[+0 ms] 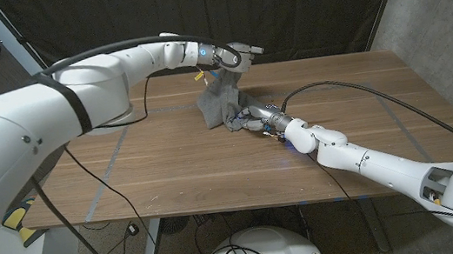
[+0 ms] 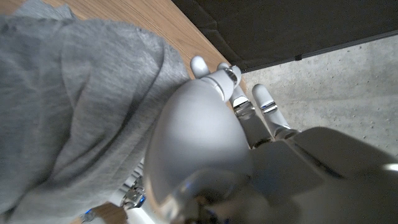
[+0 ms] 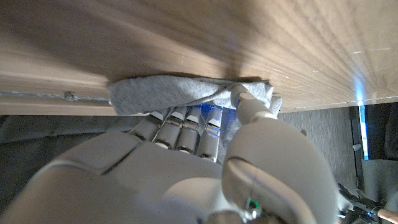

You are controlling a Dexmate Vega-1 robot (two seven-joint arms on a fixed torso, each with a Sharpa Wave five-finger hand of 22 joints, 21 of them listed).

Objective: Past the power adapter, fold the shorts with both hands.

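Observation:
The grey shorts (image 1: 216, 104) hang bunched from my left hand (image 1: 230, 57) over the far middle of the wooden table (image 1: 162, 170), their lower part trailing onto the wood. In the left wrist view the grey cloth (image 2: 74, 99) drapes beside that hand (image 2: 205, 130), which grips it. My right hand (image 1: 258, 121) is low on the table at the shorts' near right corner. The right wrist view shows this hand (image 3: 205, 162) pinching a fold of the cloth (image 3: 174, 93) between thumb and fingers.
A black cable (image 1: 362, 91) loops over the right part of the table from my right arm. Blue tape lines (image 1: 112, 159) mark the left part. A small yellow bit (image 1: 199, 74) shows beside the lifted shorts. A black curtain (image 1: 307, 2) hangs behind.

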